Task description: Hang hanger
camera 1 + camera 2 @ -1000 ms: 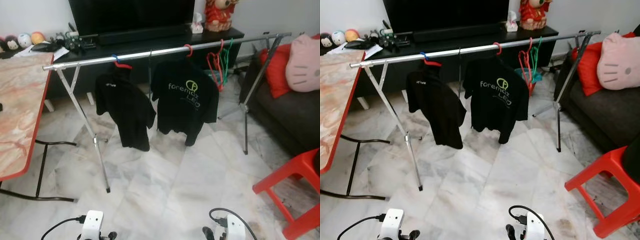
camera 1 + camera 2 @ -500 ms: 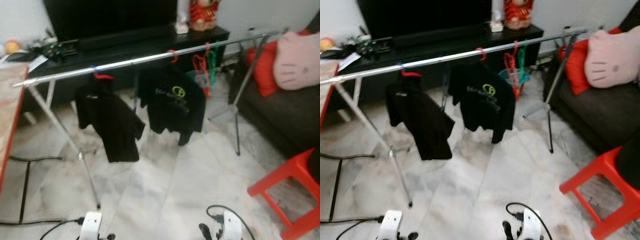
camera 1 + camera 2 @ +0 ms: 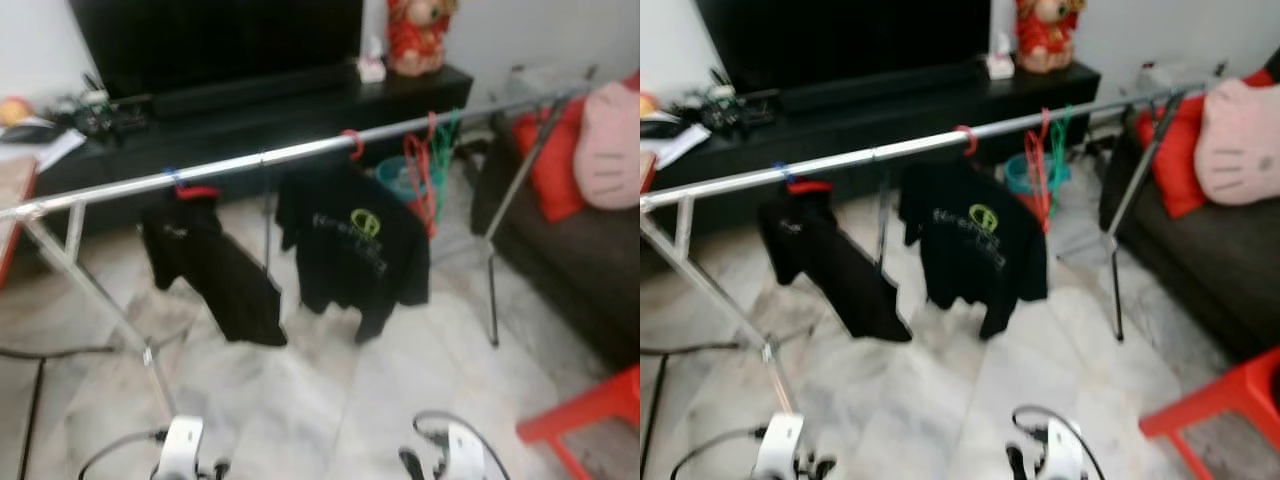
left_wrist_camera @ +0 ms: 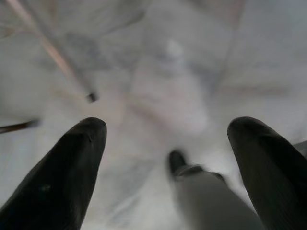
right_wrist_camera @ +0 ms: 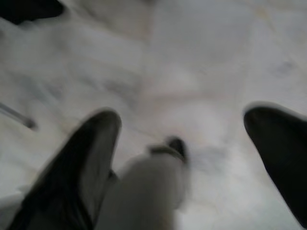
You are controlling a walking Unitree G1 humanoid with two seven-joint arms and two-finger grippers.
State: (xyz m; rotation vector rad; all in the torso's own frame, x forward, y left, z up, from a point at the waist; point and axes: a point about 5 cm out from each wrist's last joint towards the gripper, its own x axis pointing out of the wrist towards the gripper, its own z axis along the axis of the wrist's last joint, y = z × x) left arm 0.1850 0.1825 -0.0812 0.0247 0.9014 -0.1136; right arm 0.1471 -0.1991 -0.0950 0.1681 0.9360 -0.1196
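Observation:
A silver clothes rail [image 3: 300,152] runs across the room on crossed legs. Two black shirts hang from it: a plain one [image 3: 215,275] on a hanger with a blue hook, and one with a green logo [image 3: 355,240] on a red hanger. Empty red and green hangers [image 3: 425,175] dangle further right on the rail. Both arms hang low at the head view's bottom edge, far below the rail. My left gripper [image 4: 168,127] is open over bare marble floor, and my right gripper [image 5: 184,117] is open over the floor too, both holding nothing.
A black TV console [image 3: 250,100] stands behind the rack. A dark sofa [image 3: 570,250] with red and pink cushions sits on the right, a red stool [image 3: 590,415] at the lower right. The rack's leg [image 3: 135,335] stands near my left side.
The whole picture has shifted and blurred, so the camera has moved; the table has slid out on the left. Both grippers stay low and open.

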